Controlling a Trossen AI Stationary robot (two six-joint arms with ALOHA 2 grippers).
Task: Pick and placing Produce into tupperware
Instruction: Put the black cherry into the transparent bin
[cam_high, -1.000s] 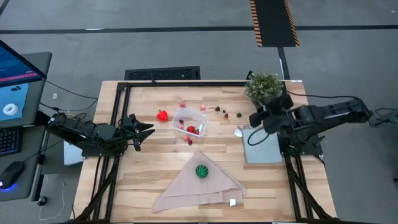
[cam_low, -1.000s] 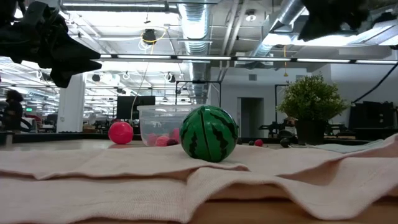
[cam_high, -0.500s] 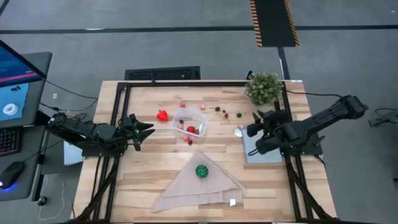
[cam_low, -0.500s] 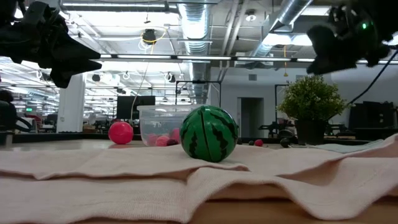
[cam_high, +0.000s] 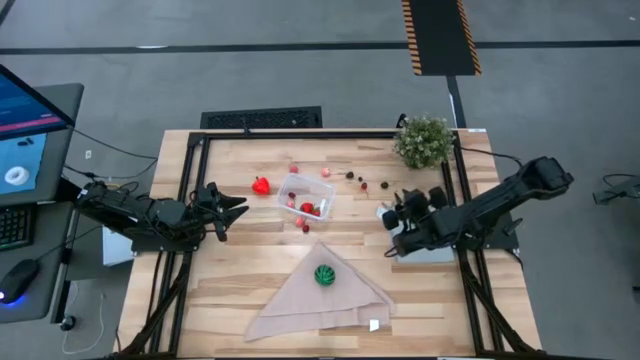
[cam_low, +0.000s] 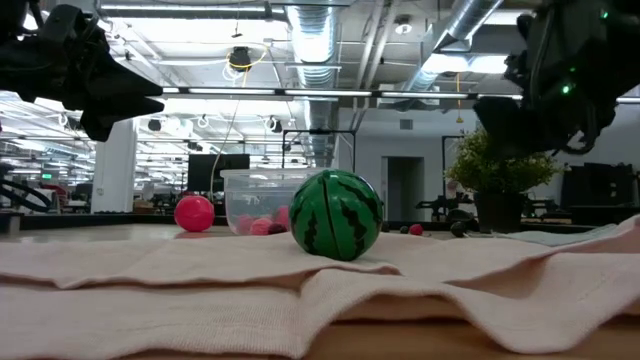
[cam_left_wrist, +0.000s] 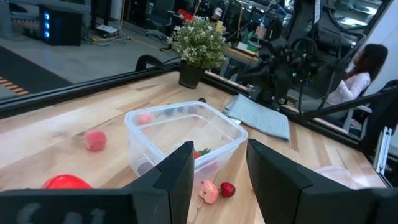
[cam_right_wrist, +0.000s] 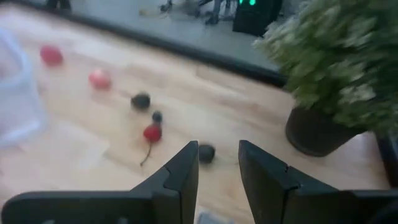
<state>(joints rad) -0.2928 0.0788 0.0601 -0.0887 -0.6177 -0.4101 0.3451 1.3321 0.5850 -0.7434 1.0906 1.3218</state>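
Tupperware on wooden table — workshop beyond

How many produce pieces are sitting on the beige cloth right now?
1: the green striped ball rests near the middle of the beige cloth, at the table's front. The cloth's folds could hide something tiny.

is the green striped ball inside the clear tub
No, the green striped ball sits on the beige cloth near the table's front, apart from the clear tub.
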